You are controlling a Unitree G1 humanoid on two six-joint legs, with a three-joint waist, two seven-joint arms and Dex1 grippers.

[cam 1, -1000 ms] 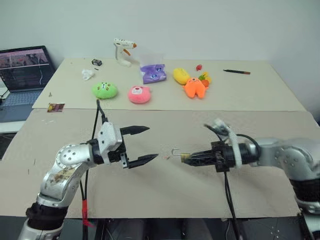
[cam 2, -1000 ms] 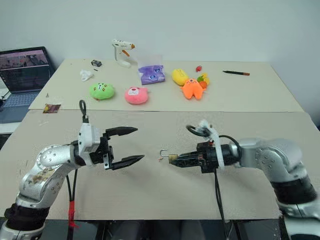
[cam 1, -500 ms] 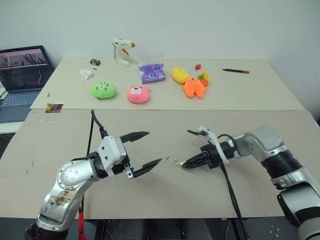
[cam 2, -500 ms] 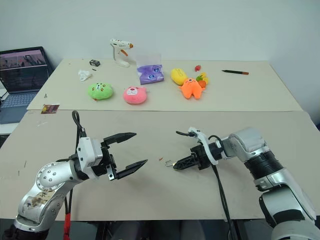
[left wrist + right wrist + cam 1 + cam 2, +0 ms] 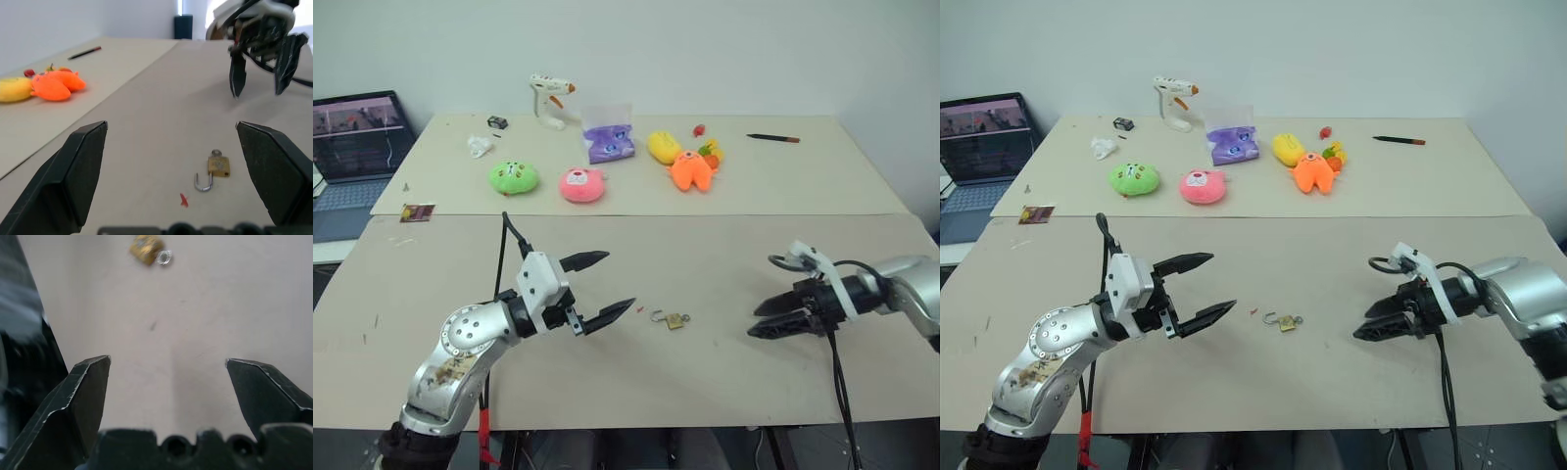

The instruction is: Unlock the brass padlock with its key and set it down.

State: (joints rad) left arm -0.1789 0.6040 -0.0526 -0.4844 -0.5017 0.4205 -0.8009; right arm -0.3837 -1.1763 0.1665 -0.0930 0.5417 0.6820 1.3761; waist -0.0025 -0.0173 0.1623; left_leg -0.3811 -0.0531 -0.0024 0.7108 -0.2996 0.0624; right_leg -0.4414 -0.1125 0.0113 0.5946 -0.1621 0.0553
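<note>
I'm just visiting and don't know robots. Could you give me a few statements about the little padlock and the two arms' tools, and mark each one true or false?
1. The brass padlock lies on the table between the two tools. True.
2. The right tool is clamped on the padlock. False: it stands open, apart from the padlock.
3. The padlock's shackle is swung open. True.
4. The left tool is shut. False: its fingers are spread wide.
5. A pink plush toy lies on the far table. True.
</note>
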